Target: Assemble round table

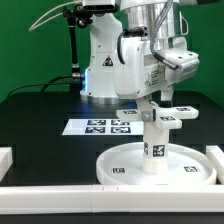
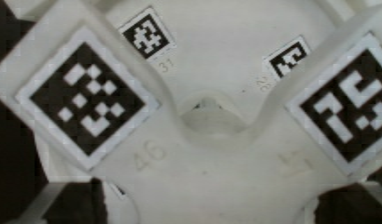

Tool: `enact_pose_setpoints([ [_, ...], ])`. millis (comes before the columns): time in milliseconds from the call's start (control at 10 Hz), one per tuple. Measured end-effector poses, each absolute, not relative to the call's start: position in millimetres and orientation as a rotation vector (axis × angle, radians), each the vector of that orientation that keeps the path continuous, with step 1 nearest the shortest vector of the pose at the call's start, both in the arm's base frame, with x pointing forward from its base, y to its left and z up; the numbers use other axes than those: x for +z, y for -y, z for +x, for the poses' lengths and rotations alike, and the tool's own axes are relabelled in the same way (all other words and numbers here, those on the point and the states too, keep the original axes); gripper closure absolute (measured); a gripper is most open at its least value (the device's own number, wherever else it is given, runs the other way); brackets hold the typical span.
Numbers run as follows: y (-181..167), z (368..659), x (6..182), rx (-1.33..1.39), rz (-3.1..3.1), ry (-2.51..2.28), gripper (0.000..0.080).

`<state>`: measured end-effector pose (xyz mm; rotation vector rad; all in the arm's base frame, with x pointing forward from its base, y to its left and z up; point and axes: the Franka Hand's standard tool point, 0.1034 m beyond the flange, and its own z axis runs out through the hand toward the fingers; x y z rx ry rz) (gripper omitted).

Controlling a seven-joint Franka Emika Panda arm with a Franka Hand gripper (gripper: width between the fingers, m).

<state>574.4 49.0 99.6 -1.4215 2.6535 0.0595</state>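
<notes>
The large round disc (image 1: 130, 168) lies flat near the table's front. The short thick leg (image 1: 156, 143) stands upright on its middle, a tag on its side. The small cross-shaped base (image 1: 164, 116) sits on top of the leg. My gripper (image 1: 160, 102) hangs right over the base. In the wrist view the base (image 2: 206, 90) fills the picture, with tags on its arms and a small bump at its centre. My gripper (image 2: 214, 205) is open, and its dark fingertips (image 2: 72, 205) stand wide apart on either side of the base.
The marker board (image 1: 100, 126) lies flat behind the disc, toward the exterior view's left. Plain white border blocks (image 1: 60, 196) run along the front and both sides of the black table. The arm's white body (image 1: 105, 60) stands at the back.
</notes>
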Motion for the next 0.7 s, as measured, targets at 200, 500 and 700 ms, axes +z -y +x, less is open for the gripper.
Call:
enact_pose_setpoints([
  [200, -47.1, 579.1, 121.8, 0.071, -1.503, -2.568, 0.0159],
  [500, -48.8, 586.6, 150.0, 0.070, -1.514, -2.504, 0.0151],
  [700, -50.9, 586.4, 146.4, 0.065, -1.526, -2.502, 0.0151],
])
